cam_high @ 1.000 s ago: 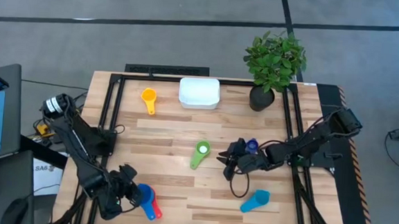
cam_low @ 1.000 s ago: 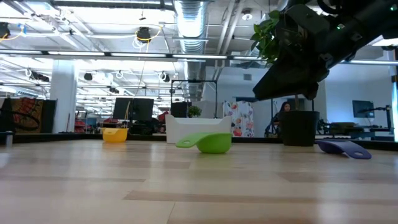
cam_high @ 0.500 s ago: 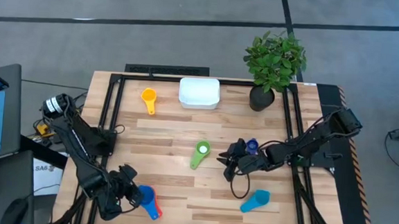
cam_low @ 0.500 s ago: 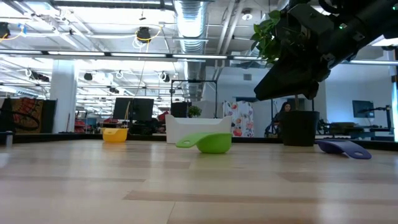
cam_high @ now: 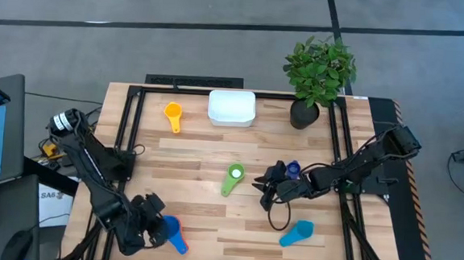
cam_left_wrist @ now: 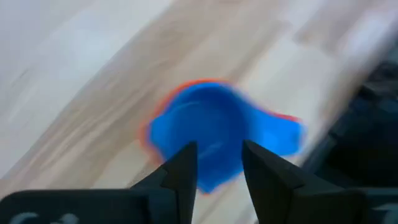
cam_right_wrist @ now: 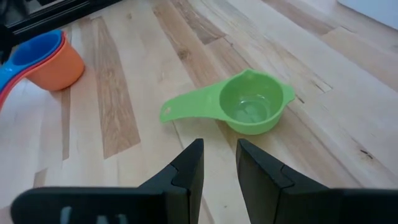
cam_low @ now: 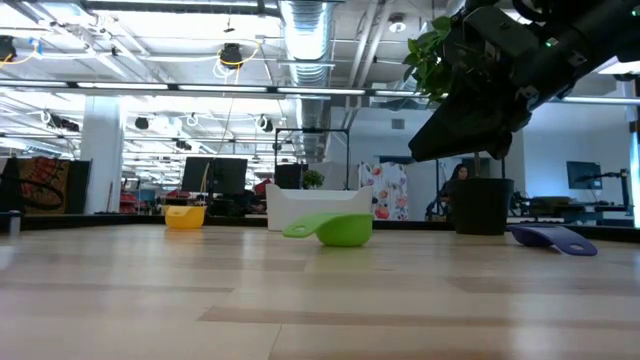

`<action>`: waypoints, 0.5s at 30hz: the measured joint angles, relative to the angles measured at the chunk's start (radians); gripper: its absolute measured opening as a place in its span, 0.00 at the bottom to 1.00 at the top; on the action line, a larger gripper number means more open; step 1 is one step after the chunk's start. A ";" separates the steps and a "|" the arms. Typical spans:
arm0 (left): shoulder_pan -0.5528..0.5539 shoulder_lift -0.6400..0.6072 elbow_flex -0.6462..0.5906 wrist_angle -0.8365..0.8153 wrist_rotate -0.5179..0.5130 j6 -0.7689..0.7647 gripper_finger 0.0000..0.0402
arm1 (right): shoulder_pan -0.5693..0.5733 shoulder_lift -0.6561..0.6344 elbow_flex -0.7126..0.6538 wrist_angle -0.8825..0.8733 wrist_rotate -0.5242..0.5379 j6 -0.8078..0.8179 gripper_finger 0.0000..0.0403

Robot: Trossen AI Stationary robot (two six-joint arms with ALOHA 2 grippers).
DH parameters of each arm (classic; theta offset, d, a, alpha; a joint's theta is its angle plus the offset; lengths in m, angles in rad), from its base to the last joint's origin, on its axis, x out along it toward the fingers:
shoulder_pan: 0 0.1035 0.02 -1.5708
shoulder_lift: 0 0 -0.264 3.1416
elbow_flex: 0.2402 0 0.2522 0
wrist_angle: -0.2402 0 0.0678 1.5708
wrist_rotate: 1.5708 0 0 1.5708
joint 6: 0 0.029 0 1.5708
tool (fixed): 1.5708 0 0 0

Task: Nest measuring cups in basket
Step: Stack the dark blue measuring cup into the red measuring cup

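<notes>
A blue cup (cam_left_wrist: 208, 134) sits nested in a red and an orange cup (cam_right_wrist: 59, 65) at the table's near left. My left gripper (cam_left_wrist: 219, 163) stands open right above it, pointing down. The green cup (cam_high: 233, 177) lies mid-table, bowl up. My right gripper (cam_right_wrist: 219, 155) hovers open just to its right and holds nothing. A dark blue cup (cam_high: 293, 168) lies beside the right arm. The yellow cup (cam_high: 172, 113) and the white basket (cam_high: 232, 107) stand at the far edge. The light blue cup (cam_high: 297, 232) lies near right. My left gripper comes from above with one finger (cam_left_wrist: 180, 171) on either side of the blue cup's near rim (cam_left_wrist: 214, 180). I cannot tell whether a finger touches the cup. The cup rests in the stack on the table.
A black pot with a green plant (cam_high: 306, 110) stands at the far right, next to the basket. Dark rails (cam_high: 131, 124) run along the table's left and right sides. Bare wood (cam_high: 198, 148) lies between the cups in the middle.
My left gripper has edged toward the near edge over the stack, and its fingers stand wider apart than before. The blue cup has settled lower into the stack, so its handle now covers the red handle that showed earlier. The right arm has kept still.
</notes>
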 joint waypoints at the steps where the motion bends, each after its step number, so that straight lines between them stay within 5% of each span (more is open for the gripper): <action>1: 0.004 0.000 0.016 0.016 -0.009 0.083 0.26 | 0.000 0.000 0.000 0.000 0.000 0.004 0.29; 6: 0.011 0.000 0.081 0.178 -0.035 0.569 0.17 | 0.000 0.000 0.000 0.007 -0.017 0.008 0.30; 9: 0.007 0.033 0.081 0.300 0.064 0.781 0.11 | 0.003 0.000 0.000 0.019 -0.033 0.011 0.30; 15: -0.005 0.213 0.080 0.329 0.261 0.810 0.01 | 0.036 0.000 0.000 0.035 -0.024 0.018 0.30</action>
